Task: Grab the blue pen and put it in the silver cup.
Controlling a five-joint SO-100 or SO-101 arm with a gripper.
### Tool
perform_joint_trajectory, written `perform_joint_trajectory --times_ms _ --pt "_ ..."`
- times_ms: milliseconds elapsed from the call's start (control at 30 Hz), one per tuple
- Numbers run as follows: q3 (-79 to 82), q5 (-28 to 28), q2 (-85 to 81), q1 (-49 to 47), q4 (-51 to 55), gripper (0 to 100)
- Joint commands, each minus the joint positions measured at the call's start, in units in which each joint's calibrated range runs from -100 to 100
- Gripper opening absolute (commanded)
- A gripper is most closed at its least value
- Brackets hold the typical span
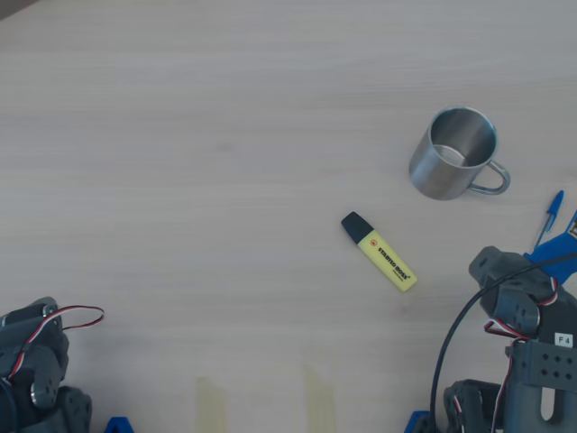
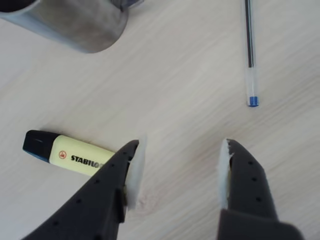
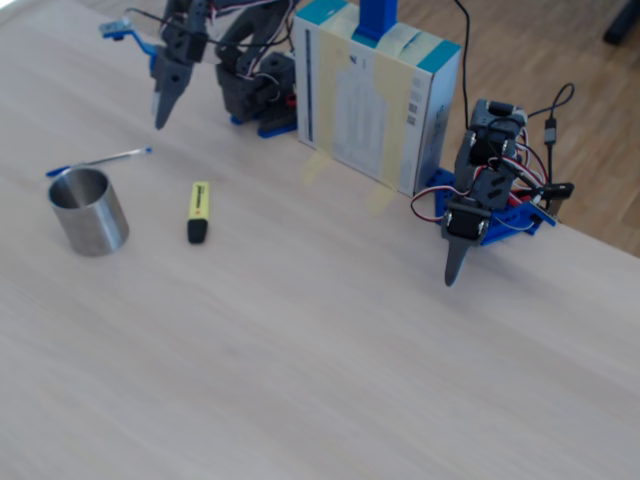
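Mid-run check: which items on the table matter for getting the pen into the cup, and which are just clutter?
Job items: blue pen, silver cup, open gripper.

Lying about: yellow highlighter, cardboard box, second idle arm.
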Motion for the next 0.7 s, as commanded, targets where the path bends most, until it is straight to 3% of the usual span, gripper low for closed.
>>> perform_joint_trajectory --times_ms 0,267,667 --pt "-5.33 0.14 2.61 2.04 -0.68 23" --pt "-13.40 0.24 10.92 2.47 -0.68 23" --pt "-21.74 5.49 20.15 6.66 -5.82 24"
